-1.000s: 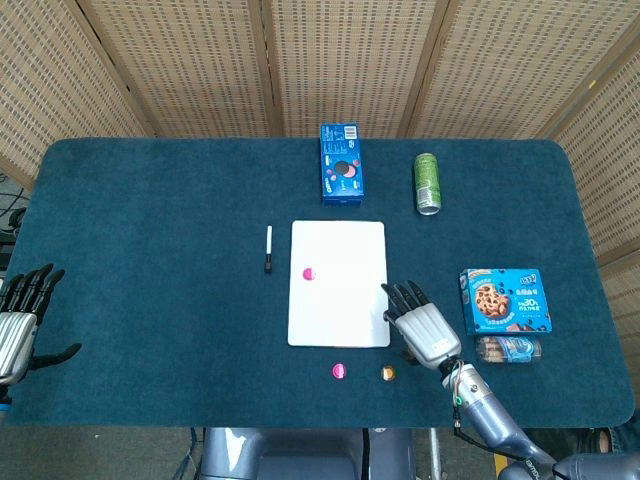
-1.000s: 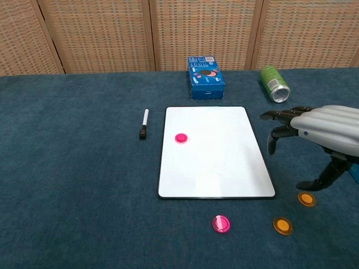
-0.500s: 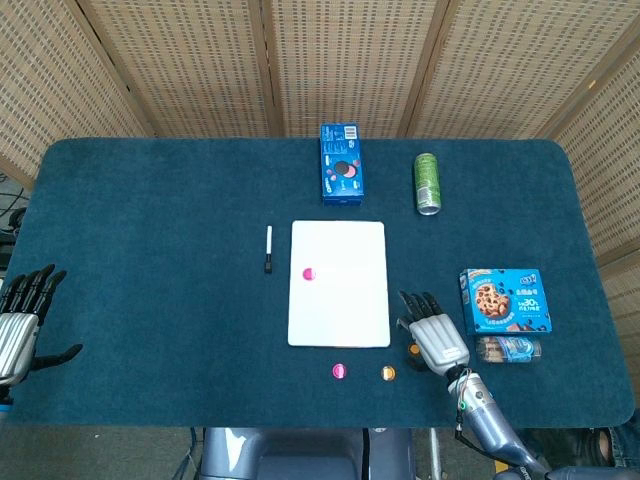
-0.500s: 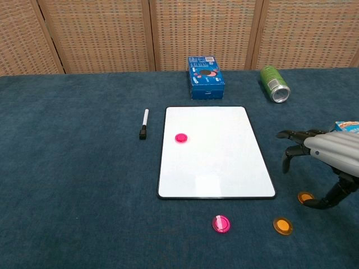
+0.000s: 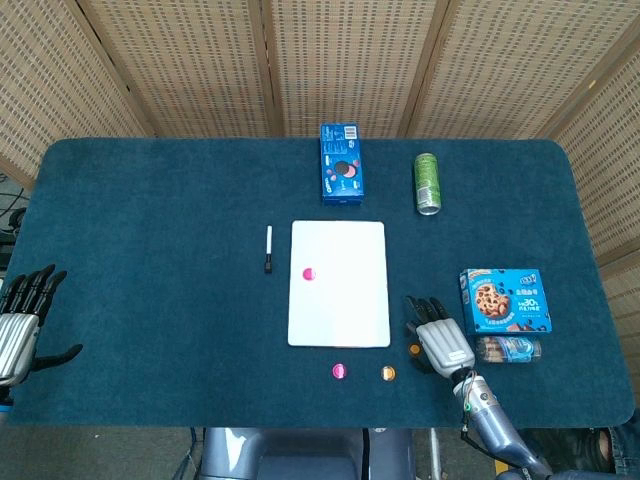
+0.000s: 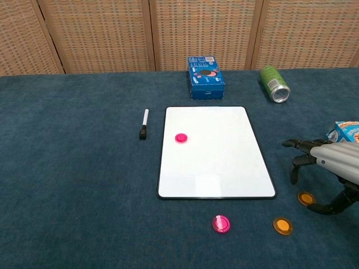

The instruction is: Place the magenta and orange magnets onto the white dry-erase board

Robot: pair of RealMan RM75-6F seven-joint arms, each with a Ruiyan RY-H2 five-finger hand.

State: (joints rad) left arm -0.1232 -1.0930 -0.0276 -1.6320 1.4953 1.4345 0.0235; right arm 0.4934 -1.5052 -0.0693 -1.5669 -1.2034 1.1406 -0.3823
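**A:** Where do the magnets stand?

**B:** One magenta magnet [image 6: 180,137] already sits on the white board [image 6: 216,179], toward its left edge. A second magenta magnet [image 6: 221,224] lies on the blue cloth just below the board's near edge. Two orange ones are also off the board: one [image 6: 282,226] to the right of that magenta piece, the other [image 6: 305,198] further right, just under the right hand [image 6: 331,162].

**A:** And the hand itself?

**B:** It hovers low beside the board's right edge, fingers apart and curved downward, thumb reaching toward the nearer orange magnet. It holds nothing. I'd judge it is lining up to pinch that magnet, since it's the closest piece and the board is only a short carry to the left.

**A:** The other hand?

**B:** The left hand [image 5: 20,318] waits at the table's left edge, toward the near corner, fingers spread, empty, well apart from everything. It looks parked out of the way.

**A:** What else is around?

**B:** A marker [image 6: 143,124] lies just left of the board. Beyond the board is a blue cookie box [image 6: 206,77], with a green can [image 6: 274,84] on its side to the right. A second cookie box [image 5: 504,300] sits close to the right hand, with a small packet [image 5: 508,349] beside it, so there's little room to swing outward.
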